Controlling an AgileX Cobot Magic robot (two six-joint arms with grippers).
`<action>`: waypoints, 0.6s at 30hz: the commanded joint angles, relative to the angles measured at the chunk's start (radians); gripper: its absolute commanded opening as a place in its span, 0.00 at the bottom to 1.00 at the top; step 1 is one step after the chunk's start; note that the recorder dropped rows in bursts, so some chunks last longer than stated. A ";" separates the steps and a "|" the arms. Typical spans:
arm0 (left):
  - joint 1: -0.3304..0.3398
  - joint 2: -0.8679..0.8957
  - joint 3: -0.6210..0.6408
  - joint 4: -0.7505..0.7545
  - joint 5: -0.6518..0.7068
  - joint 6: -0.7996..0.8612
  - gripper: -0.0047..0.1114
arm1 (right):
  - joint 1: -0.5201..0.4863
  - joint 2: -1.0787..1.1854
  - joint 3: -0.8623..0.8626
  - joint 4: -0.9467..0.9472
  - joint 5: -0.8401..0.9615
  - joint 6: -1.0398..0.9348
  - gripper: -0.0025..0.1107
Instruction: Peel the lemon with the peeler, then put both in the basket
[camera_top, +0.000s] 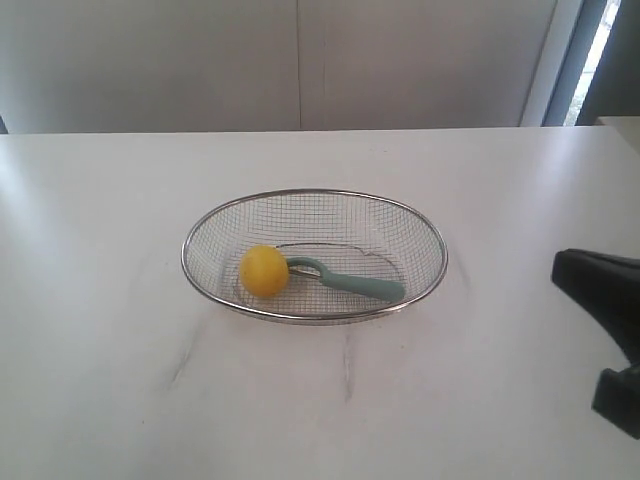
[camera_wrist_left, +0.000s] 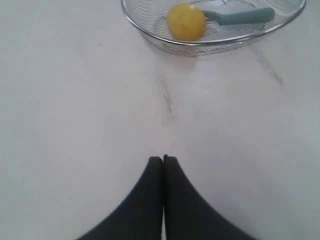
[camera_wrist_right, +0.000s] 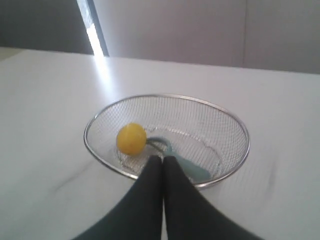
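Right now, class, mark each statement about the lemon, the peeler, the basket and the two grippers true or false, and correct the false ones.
1. The lemon lies inside the basket. True.
2. The peeler lies outside the basket. False: it lies in the basket, with its head next to the lemon.
3. The left gripper is shut and holds nothing. True.
4. The right gripper grips the peeler. False: its fingers are closed on nothing, and the exterior view shows it well apart from the basket.
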 joint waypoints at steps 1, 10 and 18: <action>0.079 -0.072 0.004 -0.012 0.003 -0.002 0.04 | -0.071 -0.119 0.005 0.000 -0.009 -0.004 0.02; 0.206 -0.162 0.004 -0.012 0.003 -0.002 0.04 | -0.256 -0.228 0.005 0.000 -0.009 -0.004 0.02; 0.242 -0.162 0.004 -0.012 0.003 -0.002 0.04 | -0.289 -0.241 0.005 0.000 -0.009 -0.004 0.02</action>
